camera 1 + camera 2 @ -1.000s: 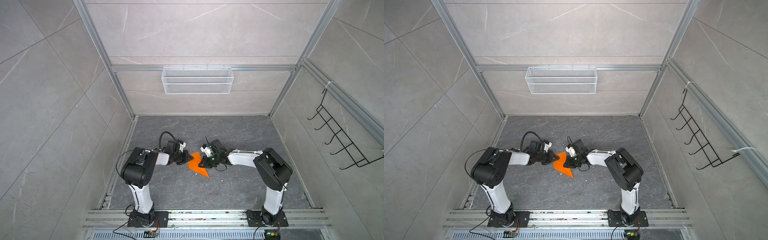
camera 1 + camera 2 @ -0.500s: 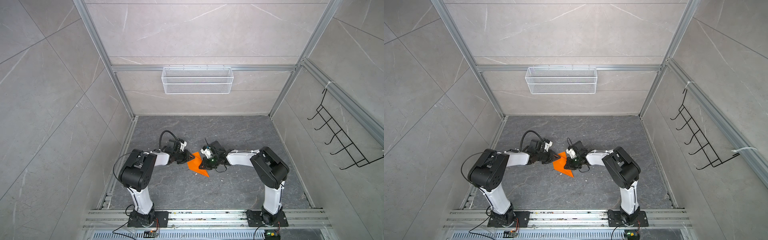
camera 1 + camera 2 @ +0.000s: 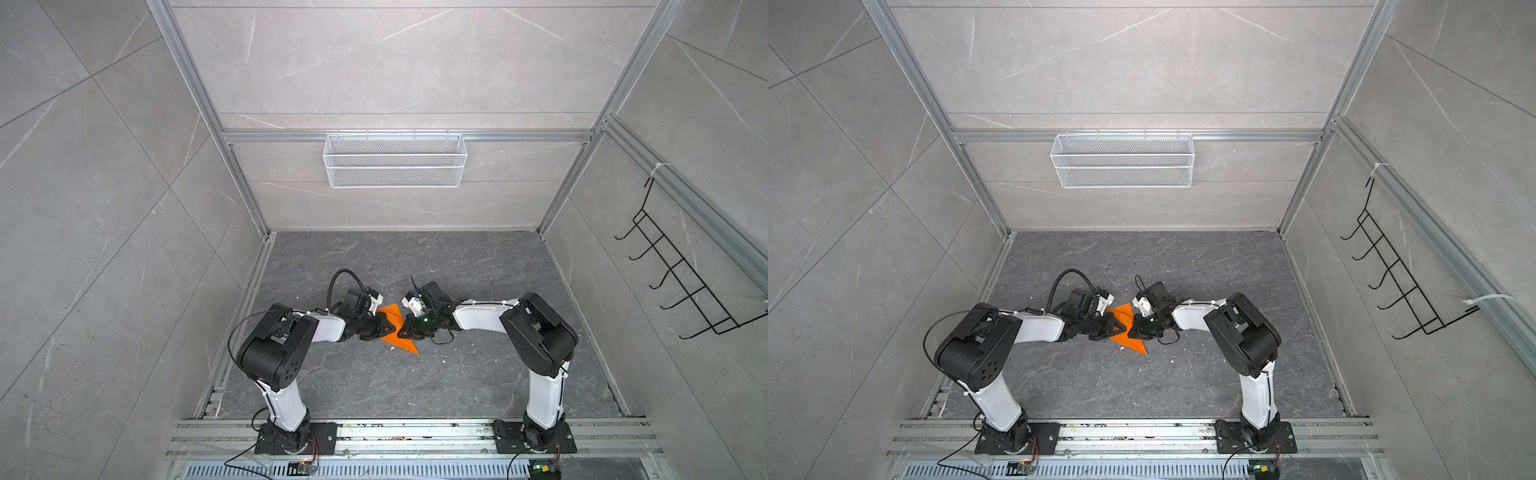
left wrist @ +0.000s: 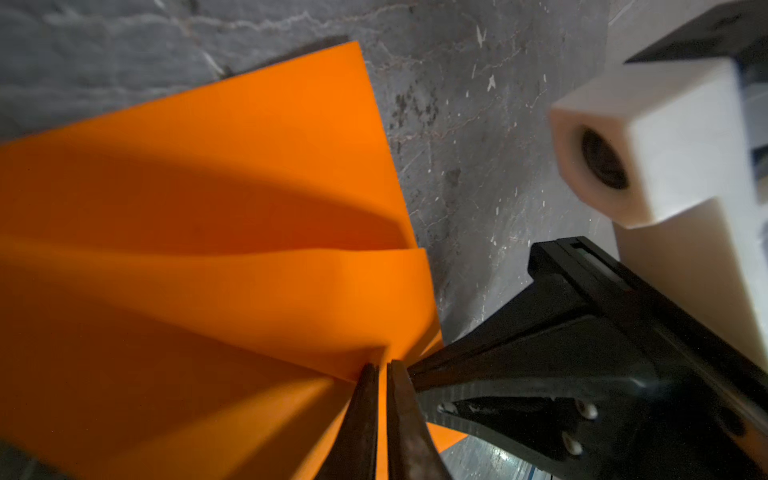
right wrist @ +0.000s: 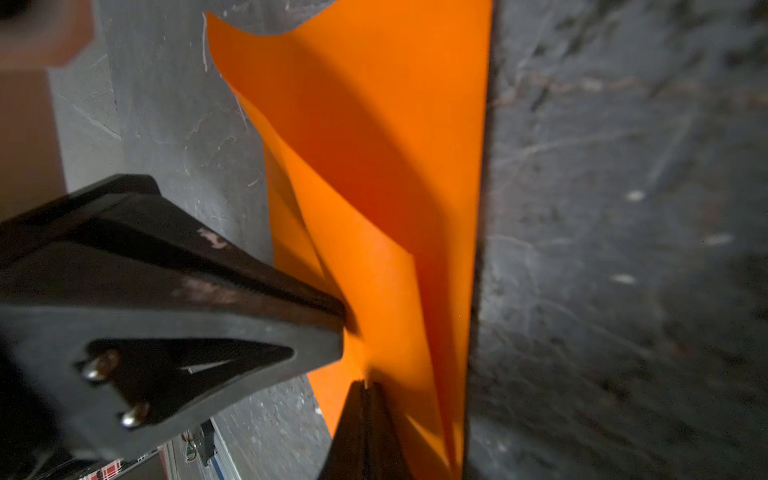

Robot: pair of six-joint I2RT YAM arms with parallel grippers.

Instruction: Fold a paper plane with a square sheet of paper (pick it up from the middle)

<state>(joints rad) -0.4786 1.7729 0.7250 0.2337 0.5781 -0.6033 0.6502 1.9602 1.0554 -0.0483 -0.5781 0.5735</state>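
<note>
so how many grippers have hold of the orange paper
2. The left gripper is shut on the orange paper from the left, the right gripper shut on it from the right, their tips close together.

Two grippers (image 3: 390,328) (image 3: 402,332), one orange paper (image 3: 400,347), one basket (image 3: 395,166), one rack (image 3: 683,261).

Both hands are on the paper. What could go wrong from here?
1. The left hand and right hand pinch the paper with just their tips, close together. Pulling apart could tear it or let it slip free.
2. The layers bulge loosely in both wrist views, so the next crease may land crooked.
</note>
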